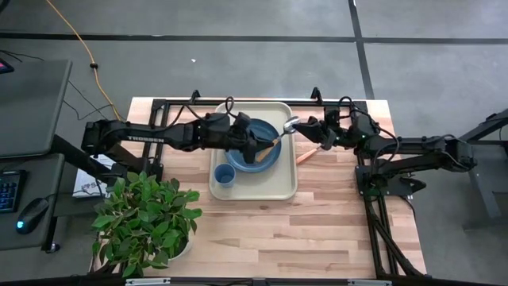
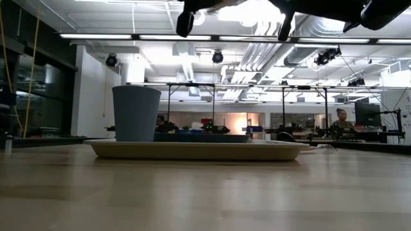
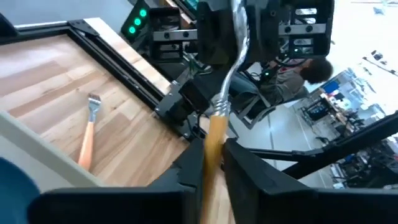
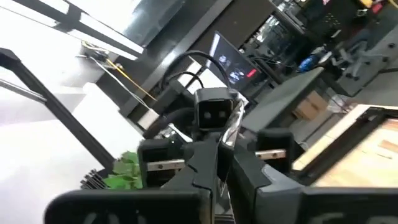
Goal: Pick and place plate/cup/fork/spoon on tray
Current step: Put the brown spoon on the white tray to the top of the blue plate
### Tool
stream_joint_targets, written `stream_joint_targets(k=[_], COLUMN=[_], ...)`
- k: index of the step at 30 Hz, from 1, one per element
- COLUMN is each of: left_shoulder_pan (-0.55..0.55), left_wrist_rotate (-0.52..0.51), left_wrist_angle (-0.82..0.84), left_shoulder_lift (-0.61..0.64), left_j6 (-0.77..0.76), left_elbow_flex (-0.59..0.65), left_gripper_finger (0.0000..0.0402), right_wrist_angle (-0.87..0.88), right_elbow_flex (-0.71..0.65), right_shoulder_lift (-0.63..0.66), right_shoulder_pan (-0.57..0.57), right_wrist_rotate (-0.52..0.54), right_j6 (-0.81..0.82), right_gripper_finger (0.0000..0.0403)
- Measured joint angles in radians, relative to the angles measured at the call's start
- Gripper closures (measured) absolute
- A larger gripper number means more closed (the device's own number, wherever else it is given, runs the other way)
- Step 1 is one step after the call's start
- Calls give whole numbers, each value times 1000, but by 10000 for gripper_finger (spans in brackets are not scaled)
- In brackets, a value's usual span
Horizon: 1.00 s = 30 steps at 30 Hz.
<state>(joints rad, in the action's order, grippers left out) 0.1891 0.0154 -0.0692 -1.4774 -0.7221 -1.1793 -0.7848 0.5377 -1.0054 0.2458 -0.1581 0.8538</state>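
Two end effectors meet on one spoon [image 1: 284,131] above the far right part of the tray [image 1: 274,189]. The left end effector [image 1: 268,144] reaches in from the left over the plate [image 1: 252,156]; in its wrist view its dark fingers [image 3: 244,168] are closed tightly on the spoon's orange-tan handle, with the silver stem rising away from them. The right end effector [image 1: 305,125] comes from the right, and in its own wrist view its fingers [image 4: 252,171] are pressed nearly together on the spoon's silver bowl end. The spoon hangs in the air, clear of the tray.

The dark-blue plate lies on the tray, across its middle. The small blue cup [image 1: 224,175] stands upright on the tray's near left part, just beside the plate. The fork [image 1: 305,156] lies flat on the wooden table [image 1: 317,222], just off the tray's right edge, below the right arm. A leafy potted plant [image 1: 147,218] stands on the table's near left corner.
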Motion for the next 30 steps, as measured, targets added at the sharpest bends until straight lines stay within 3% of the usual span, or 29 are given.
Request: stream_joint_targets(k=[4, 8, 12, 15, 21, 30], left_shoulder_pan=[50, 116, 167, 178, 162, 135], left_wrist_rotate=[28, 38, 41, 40, 41, 41], left_wrist_angle=[22, 96, 142, 142, 114, 65], left_shoulder_lift=[59, 160, 278, 346, 442, 519], left_j6=[29, 79, 125, 162, 211, 223], left_elbow_flex=[0, 0, 0, 0, 0, 0], left_gripper_finger=[306, 263, 237, 232, 233, 233], right_wrist_angle=[144, 551, 972, 1174, 1321, 1548], right_elbow_flex=[68, 264, 505, 650, 840, 1226], right_shoulder_lift=[9, 8, -45, -116, -315, -767], right_shoulder_pan=[0, 0, 0, 1, 1, 39], right_wrist_rotate=[-17, -23, 84, 174, 313, 521], right_j6=[-56, -208, -368, -454, -524, -619], right_gripper_finger=[399, 401, 402, 402, 402, 402])
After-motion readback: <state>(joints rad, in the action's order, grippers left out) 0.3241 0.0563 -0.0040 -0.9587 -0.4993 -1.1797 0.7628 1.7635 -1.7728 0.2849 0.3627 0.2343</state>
